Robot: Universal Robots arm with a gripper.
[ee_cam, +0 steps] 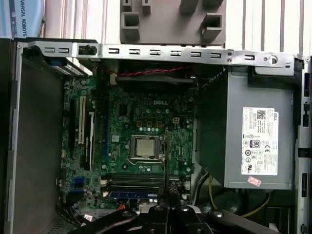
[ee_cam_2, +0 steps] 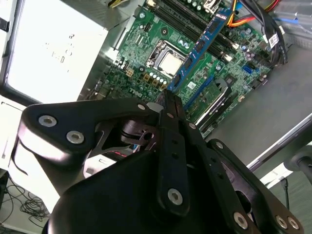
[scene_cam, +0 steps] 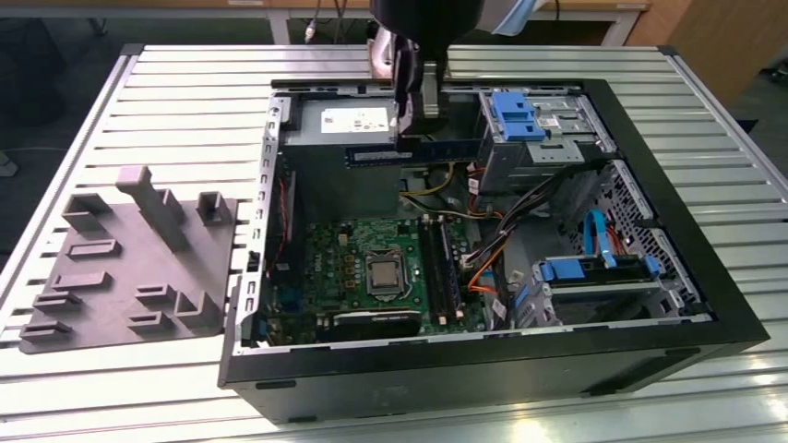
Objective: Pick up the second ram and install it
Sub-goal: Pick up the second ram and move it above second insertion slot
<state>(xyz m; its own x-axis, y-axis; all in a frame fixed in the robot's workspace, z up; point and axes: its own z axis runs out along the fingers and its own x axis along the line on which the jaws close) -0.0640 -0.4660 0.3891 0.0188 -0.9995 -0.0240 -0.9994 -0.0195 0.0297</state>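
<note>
hand (scene_cam: 415, 138): clamped on second ram (scene_cam: 376, 155) | ram: level, clear above green motherboard (scene_cam: 357, 245) | motherboard: inside open case (scene_cam: 493, 369) on worktop (scene_cam: 185, 92)

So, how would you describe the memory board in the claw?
Find the open black computer case on the slatted table. Above its open inside, the claw is shut on the second ram. This thin blue-green strip alone is in the air, not seated on the green motherboard.

Gripper (scene_cam: 415, 137) clear above case (scene_cam: 493, 355) — motherboard (scene_cam: 357, 268) open below; cables (scene_cam: 493, 249), power supply (scene_cam: 332, 115) crowd its sides.
</note>
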